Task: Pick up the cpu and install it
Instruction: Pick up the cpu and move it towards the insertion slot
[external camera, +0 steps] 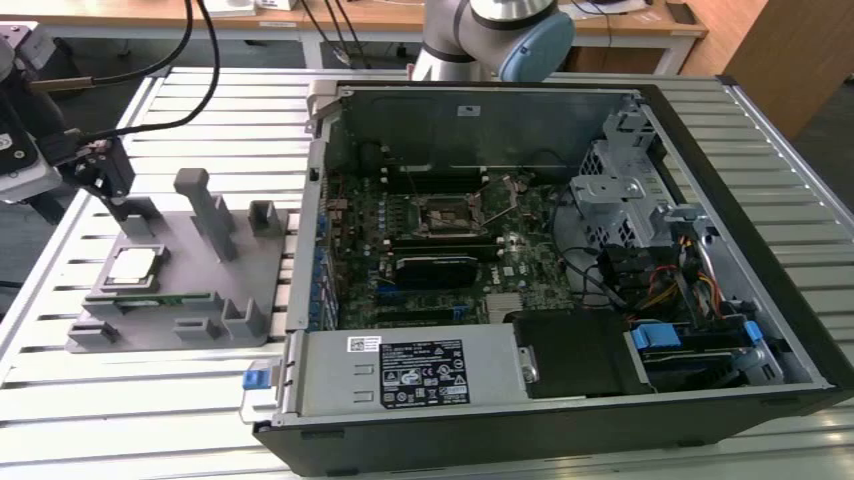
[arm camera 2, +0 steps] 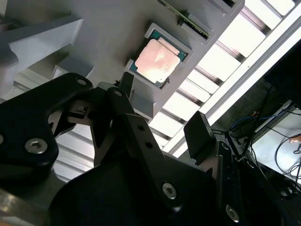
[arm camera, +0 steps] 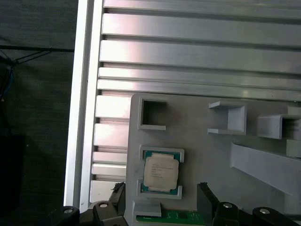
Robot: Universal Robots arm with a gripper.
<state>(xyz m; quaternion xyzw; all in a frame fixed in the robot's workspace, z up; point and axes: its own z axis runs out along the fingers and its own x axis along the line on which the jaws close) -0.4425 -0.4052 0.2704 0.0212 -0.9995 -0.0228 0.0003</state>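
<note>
Gripper [arm camera 2: 163,101]: fingers spread apart, nothing held, hovering over the cpu [arm camera: 161,172].
Cpu: lying flat in the grey holder [arm camera: 207,155] pocket, untouched.

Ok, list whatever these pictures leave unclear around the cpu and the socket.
- Dark metal-framed motherboard socket: exterior view, too small to tell whether its frame is open.
- Long thin green memory stick: first wrist view, one end hidden behind the black claw.
- Small square silver-topped cpu: second wrist view, glare washes out its top.
</note>
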